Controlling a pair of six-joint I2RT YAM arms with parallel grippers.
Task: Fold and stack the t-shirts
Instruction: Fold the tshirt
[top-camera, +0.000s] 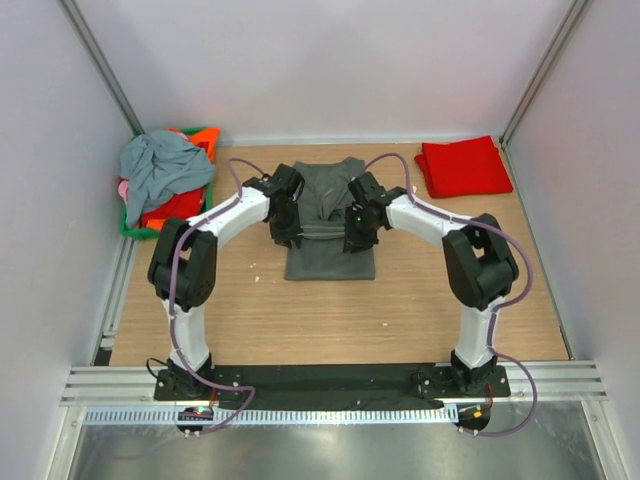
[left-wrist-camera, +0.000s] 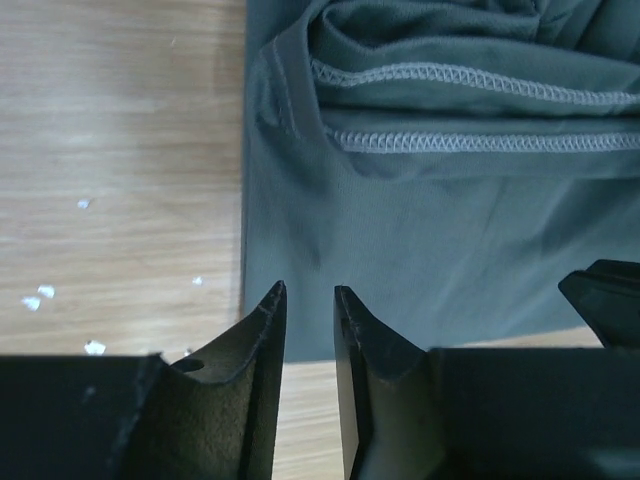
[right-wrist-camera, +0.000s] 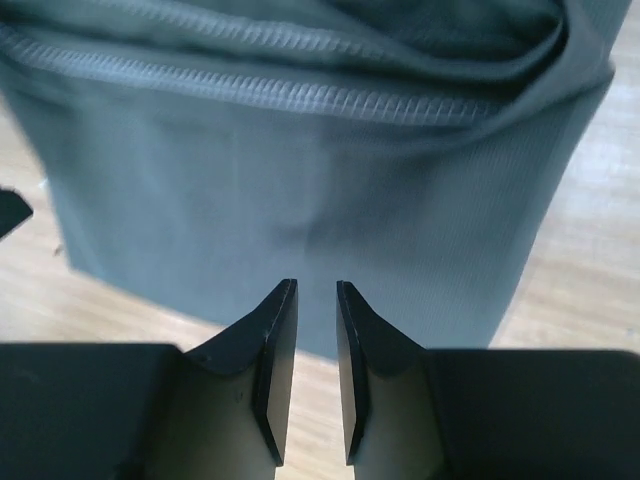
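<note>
A dark charcoal-grey t-shirt (top-camera: 330, 250) lies partly folded on the wooden table, its upper part bunched into folds with stitched hems (left-wrist-camera: 470, 140). My left gripper (top-camera: 284, 226) hovers over the shirt's left side and my right gripper (top-camera: 357, 230) over its right side. In the left wrist view the left gripper (left-wrist-camera: 308, 290) has a narrow gap between its jaws and holds nothing, above the shirt's near edge (left-wrist-camera: 420, 250). In the right wrist view the right gripper (right-wrist-camera: 317, 285) is likewise slightly open and empty over the shirt (right-wrist-camera: 300, 170). A bright red t-shirt (top-camera: 463, 167) lies folded at the back right.
A green plastic basket (top-camera: 211, 133) stands at the back left, holding a crumpled blue-grey t-shirt (top-camera: 165, 165) over orange (top-camera: 200, 142), red (top-camera: 175, 207) and pink (top-camera: 123, 188) cloth. White walls enclose the table on three sides. Small white specks (left-wrist-camera: 40, 295) lie on the wood.
</note>
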